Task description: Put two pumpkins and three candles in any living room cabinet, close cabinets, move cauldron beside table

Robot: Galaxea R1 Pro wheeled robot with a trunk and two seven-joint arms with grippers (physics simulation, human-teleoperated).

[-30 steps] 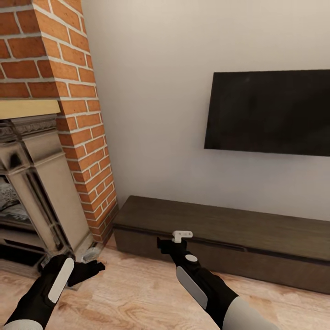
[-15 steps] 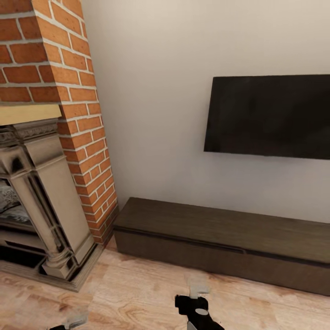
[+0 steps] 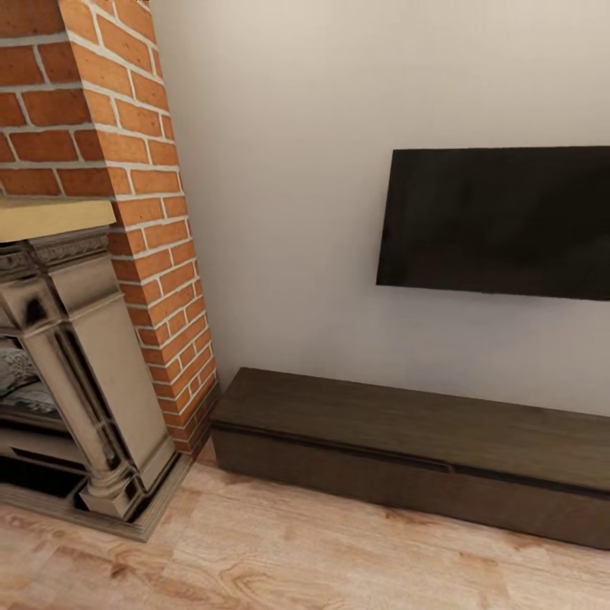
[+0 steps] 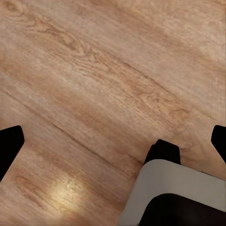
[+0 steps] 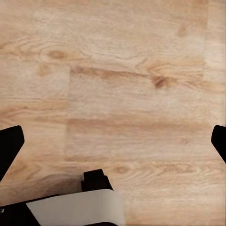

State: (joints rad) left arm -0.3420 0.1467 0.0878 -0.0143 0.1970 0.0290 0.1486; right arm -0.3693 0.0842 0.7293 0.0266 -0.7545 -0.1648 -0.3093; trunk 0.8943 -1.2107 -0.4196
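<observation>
- Head view: the cabinet (image 3: 407, 445) lies low along the wall from 6 to 4 o'clock, all fronts flush w/ no gap, so it reads as closed.
- TV (image 3: 496, 222) hangs on the wall above it at 3 o'clock; brick chimney (image 3: 127, 212) at 10 o'clock and the stone fireplace (image 3: 76, 381) at 8 o'clock, just beside the cabinet's near end.
- No pumpkin, candle, cauldron or table in these pics, so my guess is the robot is between steps, either heading off to fetch sth or sizing up the cabinet.
- To do it well: fronts have no handles, so I'd come in square to one front, not at an angle, and stop w/ room for it to slide out over the wood floor (image 3: 280, 559).
- Keep clear of the fireplace plinth at 7 o'clock when turning the base.
- Left wrist view: left gripper (image 4: 113, 146) has its dark fingertips at opposite edges, spread wide, nothing between them, only floor planks beyond.
- Right wrist view: right gripper (image 5: 113, 146) likewise spread, empty, pointing down at the floor.
- Wrist views give the jaw state and bare floor under the arms; head view gives the room layout and the cabinet.
</observation>
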